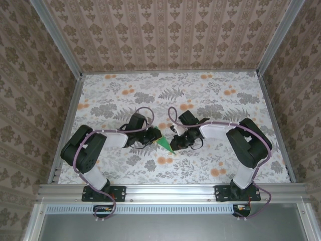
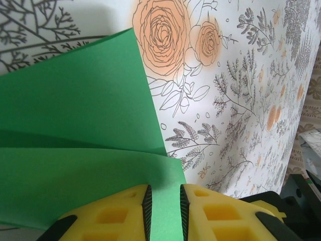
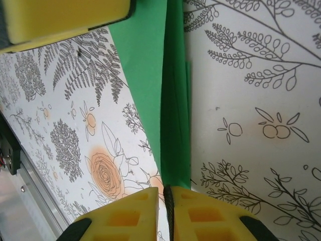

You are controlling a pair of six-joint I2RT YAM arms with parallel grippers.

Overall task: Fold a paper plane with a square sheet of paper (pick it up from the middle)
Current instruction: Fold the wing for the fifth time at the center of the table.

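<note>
The green paper point(image 1: 164, 141) is folded into a narrow pointed shape at mid-table, its tip toward the near edge. My left gripper point(image 1: 152, 136) reaches it from the left. In the left wrist view the yellow fingers point(image 2: 120, 211) stand a narrow gap apart over the paper point(image 2: 80, 115), whose flat face spans the gap and runs under the left finger. My right gripper point(image 1: 176, 142) comes from the right. In the right wrist view its jaws point(image 3: 167, 201) are slightly open at the folded edge of the paper point(image 3: 173, 125). The left gripper's yellow finger point(image 3: 60, 20) shows at the paper's far end.
A floral cloth point(image 1: 200, 100) covers the table. Patterned walls close in the left, right and far sides. An aluminium rail point(image 1: 170, 191) runs along the near edge by the arm bases, and shows again as the rail point(image 3: 30, 186) in the right wrist view.
</note>
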